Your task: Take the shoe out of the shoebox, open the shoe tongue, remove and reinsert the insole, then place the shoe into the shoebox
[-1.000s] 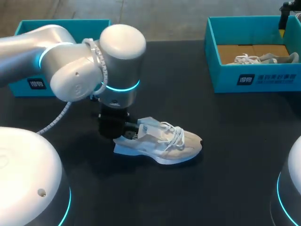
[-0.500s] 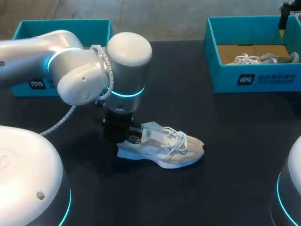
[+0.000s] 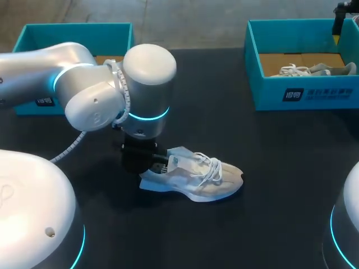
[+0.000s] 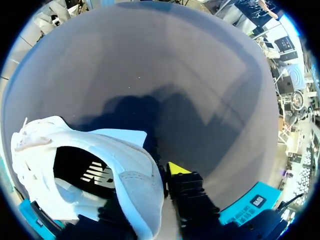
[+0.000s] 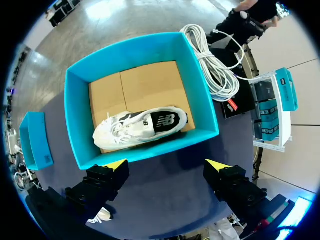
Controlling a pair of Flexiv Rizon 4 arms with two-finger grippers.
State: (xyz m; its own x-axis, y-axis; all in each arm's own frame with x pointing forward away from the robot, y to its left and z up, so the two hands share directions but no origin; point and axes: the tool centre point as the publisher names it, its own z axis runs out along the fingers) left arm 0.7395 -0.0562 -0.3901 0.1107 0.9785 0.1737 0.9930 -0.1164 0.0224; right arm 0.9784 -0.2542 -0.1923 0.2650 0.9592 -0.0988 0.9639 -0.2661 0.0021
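A white and beige shoe (image 3: 196,177) stands on its sole on the black table, toe pointing right. My left gripper (image 3: 151,159) stands at its heel, shut on the heel collar (image 4: 142,187). One yellow fingertip (image 4: 176,169) shows outside the collar; the other finger is hidden inside the shoe's opening. The dark insole (image 4: 85,172) shows inside the shoe. My right gripper (image 5: 167,165) hangs open high above the right teal shoebox (image 5: 145,150), nothing between its fingers. That shoebox (image 3: 303,92) holds a second white shoe (image 5: 142,127) on brown cardboard.
A second teal shoebox (image 3: 73,31) stands at the back left, partly behind my left arm (image 3: 95,89). Black tabletop stretches between the shoe and the right shoebox.
My left arm has carried the shoe a little to the right and toward the front, lowering it slightly.
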